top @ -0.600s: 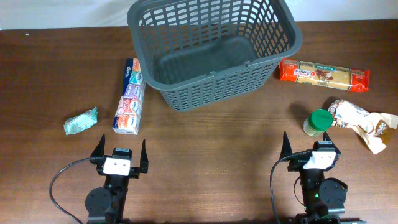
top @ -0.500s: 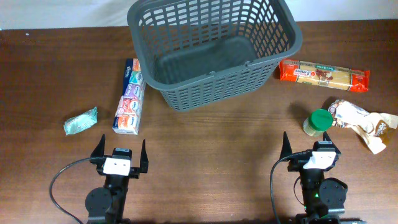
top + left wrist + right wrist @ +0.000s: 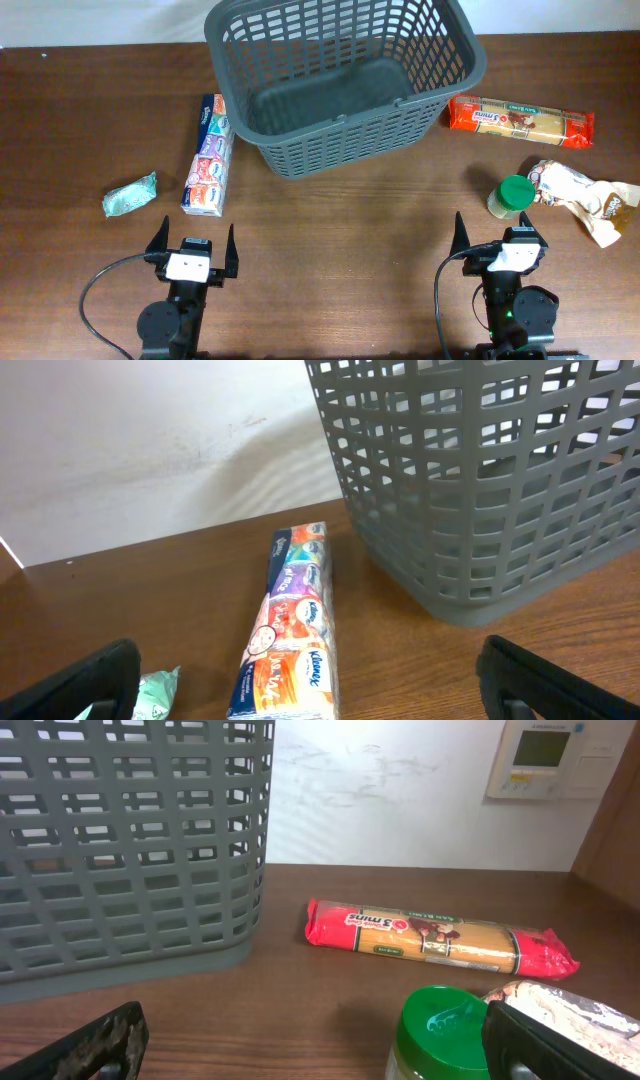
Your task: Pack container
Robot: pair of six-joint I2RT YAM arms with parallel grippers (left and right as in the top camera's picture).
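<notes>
The container, a large dark grey lattice basket (image 3: pixel 345 75), stands empty at the table's far middle; it also shows in the left wrist view (image 3: pixel 480 470) and the right wrist view (image 3: pixel 120 840). My left gripper (image 3: pixel 192 245) is open and empty near the front edge, in front of a long Kleenex tissue pack (image 3: pixel 208 155) (image 3: pixel 290 625) and a small teal packet (image 3: pixel 130 194) (image 3: pixel 155 695). My right gripper (image 3: pixel 500 235) is open and empty, just in front of a green-lidded jar (image 3: pixel 512 195) (image 3: pixel 445 1035). A red spaghetti packet (image 3: pixel 520 120) (image 3: pixel 440 937) lies right of the basket.
A crumpled white and brown snack bag (image 3: pixel 585 195) (image 3: pixel 570 1010) lies right of the jar. A white wall with a thermostat panel (image 3: pixel 548 758) stands behind the table. The dark wooden table (image 3: pixel 340 250) stretches between both grippers and the basket.
</notes>
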